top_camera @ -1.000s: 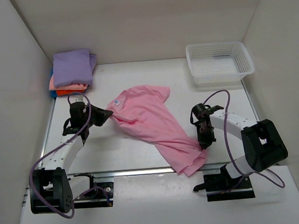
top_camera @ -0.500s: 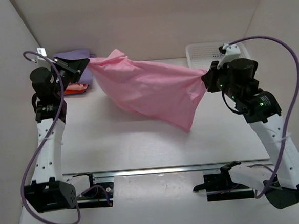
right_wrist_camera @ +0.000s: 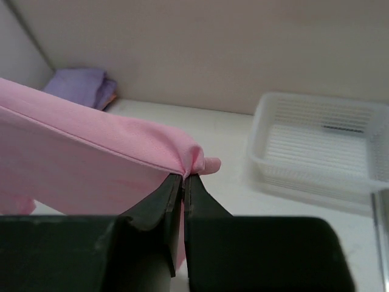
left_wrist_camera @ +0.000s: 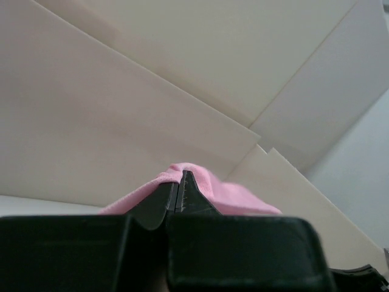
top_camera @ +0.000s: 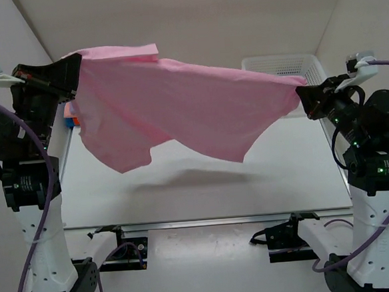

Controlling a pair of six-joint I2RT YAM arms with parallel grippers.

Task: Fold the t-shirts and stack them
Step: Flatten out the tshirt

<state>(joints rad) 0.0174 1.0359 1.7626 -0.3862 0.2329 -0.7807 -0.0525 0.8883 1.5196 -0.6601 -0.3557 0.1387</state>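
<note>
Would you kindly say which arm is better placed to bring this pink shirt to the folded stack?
Probably the left: the left hand grips the pink shirt close to the folded stack, while the right hand holds the other end by the basket.

On my screens the white table (top_camera: 283,176) shows two things that I can make out, both at its far edge and well apart. In the far right corner sits a white mesh basket (top_camera: 278,60), its opening up. In the far left corner I see a stack of folded t-shirts (right_wrist_camera: 85,87), lavender on top, with an orange-toned edge (right_wrist_camera: 109,95) showing beneath it on the side toward the basket.
</note>
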